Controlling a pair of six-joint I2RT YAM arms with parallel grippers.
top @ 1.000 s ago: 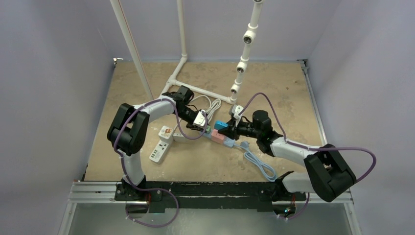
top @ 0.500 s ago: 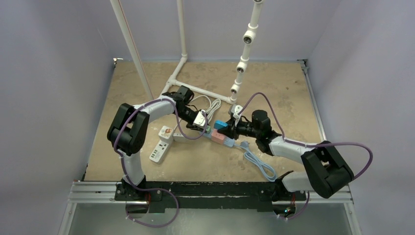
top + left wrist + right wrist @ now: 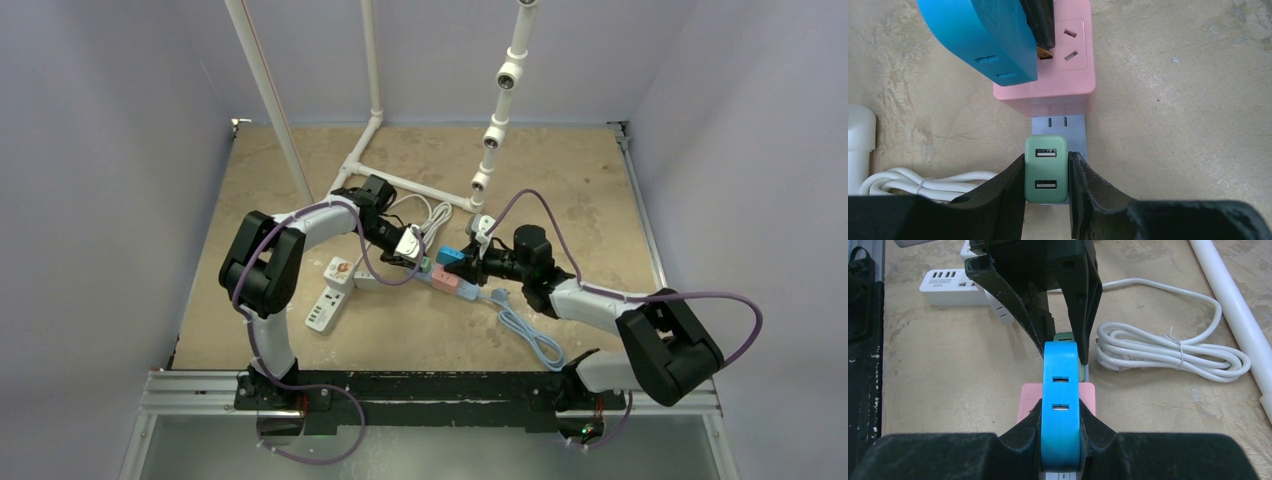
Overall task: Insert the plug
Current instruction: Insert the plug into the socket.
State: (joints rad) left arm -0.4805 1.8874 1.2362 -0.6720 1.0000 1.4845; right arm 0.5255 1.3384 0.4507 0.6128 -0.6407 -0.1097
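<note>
My left gripper (image 3: 1046, 165) is shut on a green two-port plug (image 3: 1046, 170), which sits over the pale blue strip (image 3: 1075, 130). That strip's slots show just beyond the plug. My right gripper (image 3: 1061, 420) is shut on a blue plug (image 3: 1061, 395), held tilted over the pink socket block (image 3: 1048, 80). A brass prong (image 3: 1044, 52) of the blue plug (image 3: 983, 35) shows beside the pink block's socket holes. From above, both grippers meet mid-table, with the blue plug (image 3: 451, 255) over the pink block (image 3: 452, 283).
A coiled white cable (image 3: 1168, 350) lies just beyond the plugs. Two white power strips (image 3: 330, 300) sit to the left. A white pipe frame (image 3: 400, 180) stands behind, and a light blue cable (image 3: 525, 330) trails toward the near edge.
The right arm's elbow has shifted slightly left. Both grippers and both plugs stay where they were.
</note>
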